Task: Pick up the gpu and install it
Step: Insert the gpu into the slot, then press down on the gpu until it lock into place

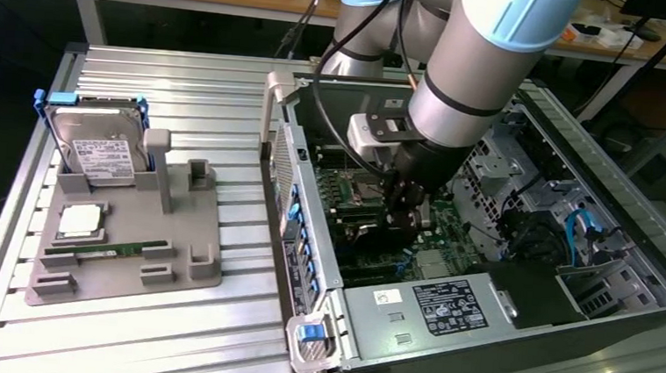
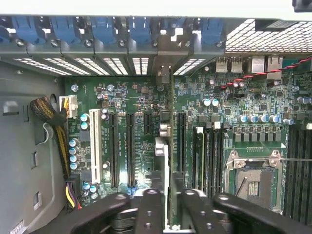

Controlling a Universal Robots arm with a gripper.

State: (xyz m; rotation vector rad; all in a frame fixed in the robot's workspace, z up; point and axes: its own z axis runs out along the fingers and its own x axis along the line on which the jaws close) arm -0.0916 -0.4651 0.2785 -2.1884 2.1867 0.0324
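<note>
The tool (image 2: 168,204) is down inside the open computer case (image 1: 311,159), its dark fingers (image 2: 148,207) closed on the gpu (image 2: 166,165). It holds the card edge-on, so in the wrist view the card reads as a thin upright strip with its silver bracket end pointing toward the rear wall of the case. The gpu hangs just above the motherboard (image 2: 141,97), between two long black expansion slots (image 2: 130,146). The connector it is meant for is hidden under the card itself, so I cannot tell whether the edge is already touching it. The step in hand appears to be seating the card. Doing that well calls for keeping the card square to the board, lining its lower edge up along the slot, and pressing straight down without rocking. The bracket should also meet the gap among the perforated slot covers (image 2: 141,66) under the row of blue retaining clips (image 2: 141,27), since a tilted bracket would likely catch there. The yellow and black cable bundle (image 2: 58,131) lies well off to one side and should not interfere. Beyond the case, on the slatted bench (image 1: 176,79) toward the exterior view's left edge, a grey fixture (image 1: 127,269) carries the hard drive (image 1: 99,148) upright and a narrow memory stick (image 1: 124,248) lying flat, well apart from the work.
</note>
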